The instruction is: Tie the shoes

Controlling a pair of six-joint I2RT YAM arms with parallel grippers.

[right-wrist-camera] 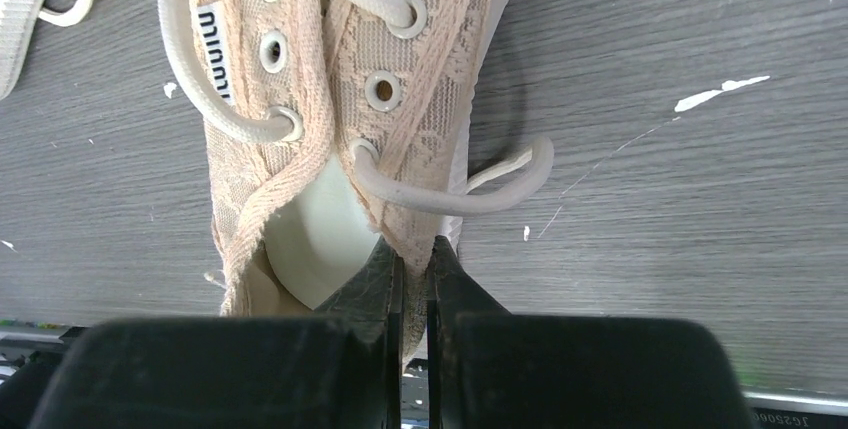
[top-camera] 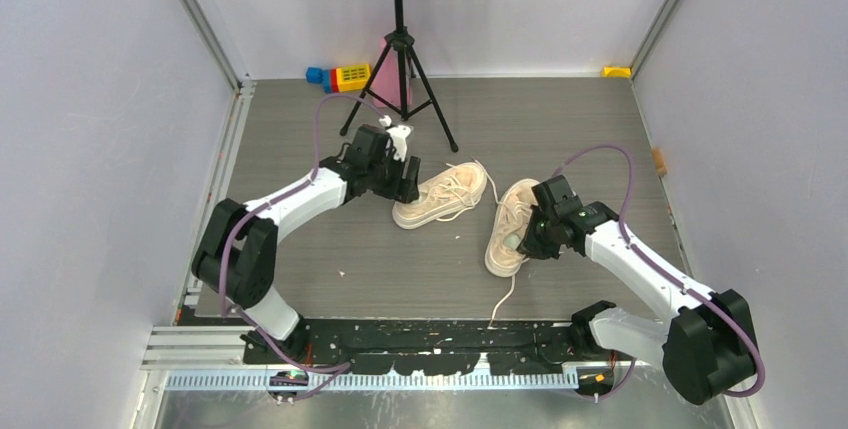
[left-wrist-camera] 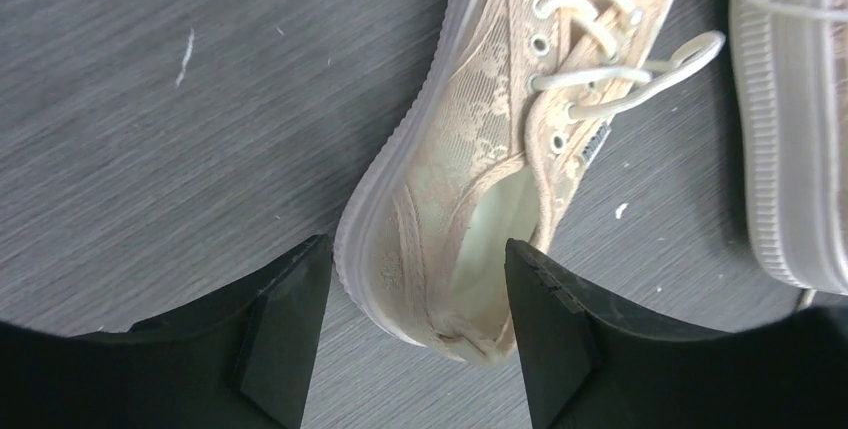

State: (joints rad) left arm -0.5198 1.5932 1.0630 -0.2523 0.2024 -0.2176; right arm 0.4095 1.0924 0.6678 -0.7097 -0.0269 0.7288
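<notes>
Two cream, pinkish lace sneakers lie mid-table with loose white laces. The left shoe (top-camera: 440, 196) points up-right; my left gripper (top-camera: 400, 181) is open, its jaws straddling the heel (left-wrist-camera: 440, 299) without clamping it. The right shoe (top-camera: 508, 227) lies lengthwise with its heel toward the table's front. My right gripper (top-camera: 528, 239) is shut on the side wall of the right shoe near the heel opening (right-wrist-camera: 418, 249). One lace end (right-wrist-camera: 470, 189) loops out beside that shoe, and another lace (top-camera: 503, 301) trails toward the table's front edge.
A black tripod stand (top-camera: 400, 59) rises behind the left shoe. Coloured toy blocks (top-camera: 340, 77) lie at the back wall, a yellow piece (top-camera: 616, 72) in the back right corner. A metal rail (top-camera: 400, 379) runs along the near edge.
</notes>
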